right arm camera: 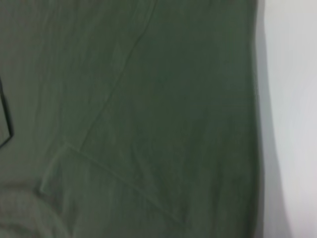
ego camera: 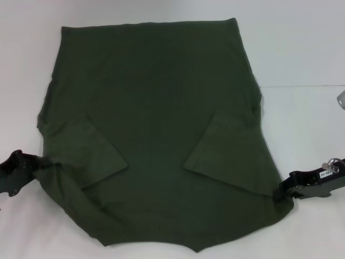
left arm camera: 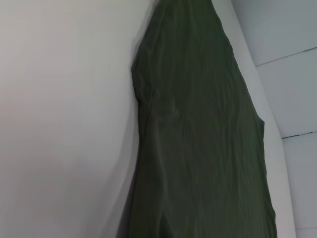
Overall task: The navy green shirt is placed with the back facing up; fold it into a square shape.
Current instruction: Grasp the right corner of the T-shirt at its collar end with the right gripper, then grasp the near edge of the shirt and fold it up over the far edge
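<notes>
Two grippers sit at the two near corners of the navy green shirt in the head view, so you see the garment lies between them. The left gripper touches the left shoulder edge, and the right gripper touches the right shoulder edge; each arm is equally near to its own side. The shirt rests flat on the white table, with both sleeves already folded inward on the back. Its long axis runs away from the robot: the hem is at the far end, the collar end points toward the body. I judge that the next fold must carry the near end along this axis toward the hem. The left fingers pinch the cloth; if the right fingers pinch it too, I cannot tell.

From the left wrist view you get only the shirt stretching away as a long band over the table; no fingers appear.

From the right wrist view the shirt fills nearly everything, with a folded sleeve hem visible and a strip of table beside it; again no fingers.
</notes>
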`<state>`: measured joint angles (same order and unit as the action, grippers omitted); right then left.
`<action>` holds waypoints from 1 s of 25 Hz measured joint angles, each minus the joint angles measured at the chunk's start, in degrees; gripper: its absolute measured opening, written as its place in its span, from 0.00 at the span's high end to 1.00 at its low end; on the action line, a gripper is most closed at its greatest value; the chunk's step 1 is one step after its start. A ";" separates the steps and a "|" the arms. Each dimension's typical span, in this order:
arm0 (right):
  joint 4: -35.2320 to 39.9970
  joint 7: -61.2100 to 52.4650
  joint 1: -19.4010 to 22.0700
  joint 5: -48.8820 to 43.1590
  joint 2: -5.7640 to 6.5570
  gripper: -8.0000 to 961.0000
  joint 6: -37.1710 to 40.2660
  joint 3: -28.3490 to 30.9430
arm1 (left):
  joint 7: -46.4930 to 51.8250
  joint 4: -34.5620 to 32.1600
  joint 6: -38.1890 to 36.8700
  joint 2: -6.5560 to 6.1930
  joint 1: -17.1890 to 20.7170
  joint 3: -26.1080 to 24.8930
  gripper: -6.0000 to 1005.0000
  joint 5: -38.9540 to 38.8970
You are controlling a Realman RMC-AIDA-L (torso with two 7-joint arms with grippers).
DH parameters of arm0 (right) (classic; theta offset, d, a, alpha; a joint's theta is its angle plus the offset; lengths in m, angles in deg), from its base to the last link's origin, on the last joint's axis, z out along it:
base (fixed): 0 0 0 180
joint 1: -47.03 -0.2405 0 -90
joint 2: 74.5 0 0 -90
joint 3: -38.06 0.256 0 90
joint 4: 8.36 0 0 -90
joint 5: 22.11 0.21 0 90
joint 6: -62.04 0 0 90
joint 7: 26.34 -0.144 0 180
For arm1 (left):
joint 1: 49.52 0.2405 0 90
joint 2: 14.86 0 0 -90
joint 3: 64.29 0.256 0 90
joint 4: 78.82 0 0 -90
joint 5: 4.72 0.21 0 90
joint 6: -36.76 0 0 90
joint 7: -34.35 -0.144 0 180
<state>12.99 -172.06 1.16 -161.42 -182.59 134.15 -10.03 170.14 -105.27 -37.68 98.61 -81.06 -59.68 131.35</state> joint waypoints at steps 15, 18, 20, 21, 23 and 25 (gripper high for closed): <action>0.56 4.32 0.50 0.01 -0.59 0.96 -0.64 -0.46 | 0.00 -0.01 0.07 -0.04 -0.09 -0.04 0.98 -0.03; 0.59 4.34 0.54 0.01 -0.61 0.96 -0.59 -0.31 | -0.02 -0.01 0.05 -0.06 -0.10 -0.04 0.98 -0.03; 0.61 4.34 0.60 0.01 -0.61 0.96 -0.56 -0.26 | -0.05 -0.01 0.03 -0.08 -0.11 -0.04 0.98 -0.02; 0.61 4.35 0.60 0.01 -0.61 0.96 -0.55 -0.27 | -0.06 -0.01 0.02 -0.08 -0.10 -0.04 0.98 -0.03; 0.62 4.36 0.61 0.01 -0.62 0.96 -0.54 -0.38 | -0.12 -0.01 0.01 -0.09 -0.10 -0.04 0.98 -0.02; 0.62 4.37 0.61 0.00 -0.62 0.96 -0.54 -0.48 | -0.20 -0.01 0.00 -0.09 -0.11 -0.04 0.98 -0.03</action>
<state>13.61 -167.70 1.77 -161.41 -183.21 133.62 -10.51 169.93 -105.28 -37.68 98.52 -81.16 -59.72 131.33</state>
